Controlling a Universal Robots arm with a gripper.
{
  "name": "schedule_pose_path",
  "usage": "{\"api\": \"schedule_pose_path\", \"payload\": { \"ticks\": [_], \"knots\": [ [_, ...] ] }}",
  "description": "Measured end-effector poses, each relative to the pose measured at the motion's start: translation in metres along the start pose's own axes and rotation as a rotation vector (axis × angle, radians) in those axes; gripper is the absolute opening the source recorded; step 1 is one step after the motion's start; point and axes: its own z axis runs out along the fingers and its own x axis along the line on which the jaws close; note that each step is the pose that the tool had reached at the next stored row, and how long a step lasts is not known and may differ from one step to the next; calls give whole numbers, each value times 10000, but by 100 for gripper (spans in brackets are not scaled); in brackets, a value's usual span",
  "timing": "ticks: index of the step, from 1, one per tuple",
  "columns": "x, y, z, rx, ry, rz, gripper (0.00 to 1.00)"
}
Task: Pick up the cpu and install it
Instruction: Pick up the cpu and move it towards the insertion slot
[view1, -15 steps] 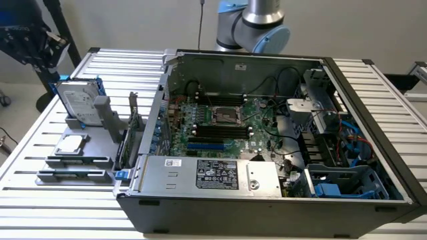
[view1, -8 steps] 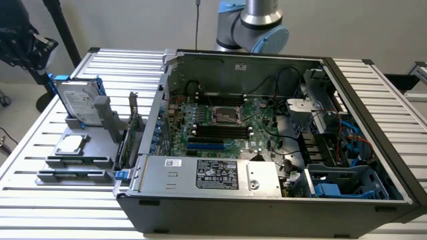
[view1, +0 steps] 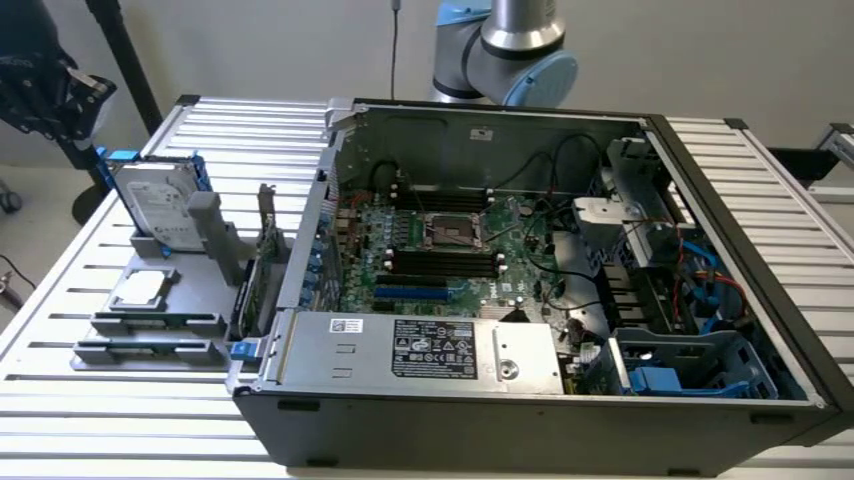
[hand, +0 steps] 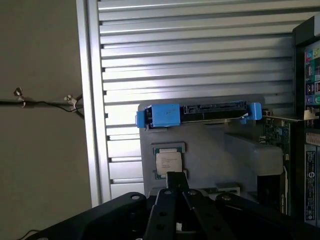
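Observation:
The cpu (view1: 144, 288), a small square chip with a silvery top, lies flat on the grey holder (view1: 200, 275) on the exterior view's left, outside the computer case. In the wrist view the cpu (hand: 168, 162) sits just beyond my gripper (hand: 174, 182), whose black fingers meet with nothing between them. My gripper (view1: 67, 105) hangs high above the table's far left corner, close to the holder. The empty cpu socket (view1: 451, 232) lies in the middle of the motherboard inside the open case (view1: 534, 420).
A silver hard drive with a blue bracket (view1: 160, 205) stands upright on the holder behind the cpu. Two long grey sticks (view1: 154, 322) lie in front of it. The case walls rise around the motherboard. The slatted table (view1: 120, 420) ends at the exterior view's left.

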Motion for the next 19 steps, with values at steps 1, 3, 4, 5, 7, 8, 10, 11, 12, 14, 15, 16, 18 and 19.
{"api": "schedule_pose_path", "payload": {
  "ticks": [1,3,4,5,7,8,10,11,12,14,15,16,18,19],
  "knots": [
    [0,0,0,0,0,0,11],
    [0,0,0,0,0,0,11],
    [0,0,0,0,0,0,11],
    [0,0,0,0,0,0,11],
    [0,0,0,0,0,-1,17],
    [0,0,0,0,0,0,24],
    [0,0,0,0,0,0,30],
    [0,0,0,0,0,-1,36],
    [0,0,0,0,5,0,42],
    [0,0,0,1,11,0,47],
    [0,0,1,2,13,0,53],
    [0,0,8,1,11,0,53],
    [1,-3,41,1,11,0,59],
    [0,-7,60,0,11,-2,65]
  ]
}}
